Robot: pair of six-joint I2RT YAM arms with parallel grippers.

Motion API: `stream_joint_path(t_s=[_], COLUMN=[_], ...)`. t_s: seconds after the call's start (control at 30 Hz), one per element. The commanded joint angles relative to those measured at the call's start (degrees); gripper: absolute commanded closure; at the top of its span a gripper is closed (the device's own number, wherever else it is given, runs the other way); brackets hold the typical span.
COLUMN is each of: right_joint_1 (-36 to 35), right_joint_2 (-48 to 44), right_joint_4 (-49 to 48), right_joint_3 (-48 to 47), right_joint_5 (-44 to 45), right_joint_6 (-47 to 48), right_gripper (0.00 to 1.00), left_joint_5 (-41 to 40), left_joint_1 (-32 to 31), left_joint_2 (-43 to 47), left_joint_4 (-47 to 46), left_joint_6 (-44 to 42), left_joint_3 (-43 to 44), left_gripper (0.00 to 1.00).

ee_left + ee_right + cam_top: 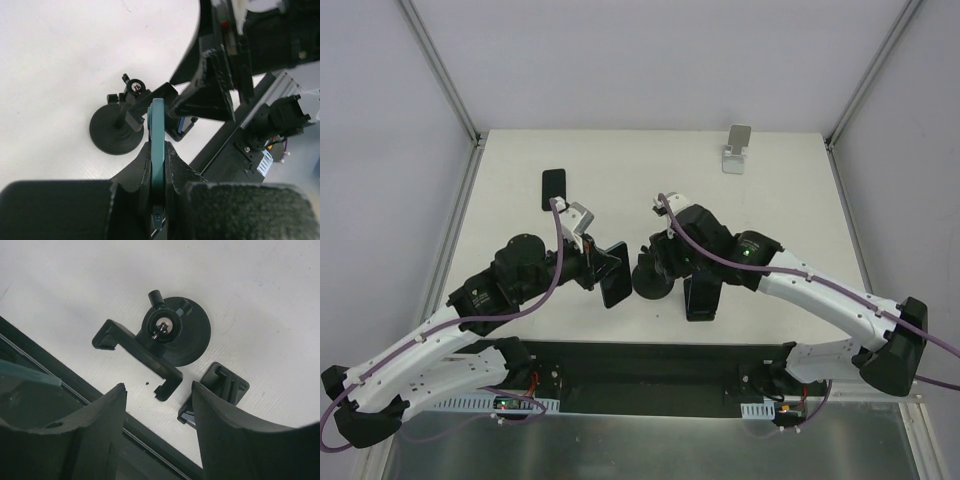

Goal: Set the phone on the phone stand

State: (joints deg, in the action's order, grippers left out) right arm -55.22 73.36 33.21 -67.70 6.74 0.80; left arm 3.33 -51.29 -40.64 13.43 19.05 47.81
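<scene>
My left gripper (600, 268) is shut on a dark phone (615, 281) and holds it on edge, just left of a black phone stand with a round base (650, 279). In the left wrist view the phone's teal edge (158, 122) stands between my closed fingers (176, 167), its far end close to the stand's clamp bracket (150, 102). My right gripper (667, 260) is open and empty above the stand. In the right wrist view (157, 390) it hovers over the bracket (137, 355) and round base (190, 335).
A second black phone (553, 189) lies flat at the back left. A silver stand (738, 148) sits at the back right. A small black holder (701, 297) (215, 392) lies beside the round stand, near the table's dark front rail (650, 362).
</scene>
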Motion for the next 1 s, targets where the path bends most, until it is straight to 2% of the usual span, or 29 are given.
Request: stream_joint_path(t_s=[0.0,0.2,0.33,0.47,0.63,0.67,0.77,0.93,0.97], right_joint_1=[-4.98,-8.06,-9.02,-9.38,-9.47,-9.47,-9.73,-9.73,-9.73], right_joint_2=[-3.05,-0.86,1.16,2.40,4.33,4.59,5.39,6.62,6.70], right_joint_4=[1.32,5.80,6.78,5.99,5.99,5.99,6.07,6.25,6.25], right_joint_3=[-0.41,-2.25,-3.49,-3.66,-4.63,-4.89,-5.59,-6.56,-6.74], right_joint_5=[12.72,22.77,24.10,24.63,25.16,25.42,26.04,26.22,26.22], right_joint_6=[-13.00,-19.95,-21.10,-21.28,-21.28,-21.19,-21.01,-20.05,-19.78], right_gripper=[0.42,0.45,0.51,0.61,0.65,0.69,0.73,0.78,0.83], left_joint_5=[-5.53,-5.71,-5.53,-3.86,-3.51,-3.42,-1.85,0.27,0.44], left_joint_1=[0.22,0.22,0.22,0.22,0.22,0.22,0.22,0.22,0.22], left_joint_2=[0.65,1.97,2.41,2.06,2.06,1.97,1.80,3.29,3.64], left_joint_4=[-6.49,-6.58,-6.75,-6.84,-6.84,-6.84,-7.01,-9.64,-11.83], left_joint_6=[-0.59,-1.21,-0.59,0.20,0.29,0.20,-0.41,-2.87,-3.31], left_joint_3=[0.79,0.35,-0.35,-0.26,-0.53,-0.53,-0.79,-3.07,-4.55], left_gripper=[1.00,1.00,1.00,1.00,1.00,1.00,1.00,1.00,1.00])
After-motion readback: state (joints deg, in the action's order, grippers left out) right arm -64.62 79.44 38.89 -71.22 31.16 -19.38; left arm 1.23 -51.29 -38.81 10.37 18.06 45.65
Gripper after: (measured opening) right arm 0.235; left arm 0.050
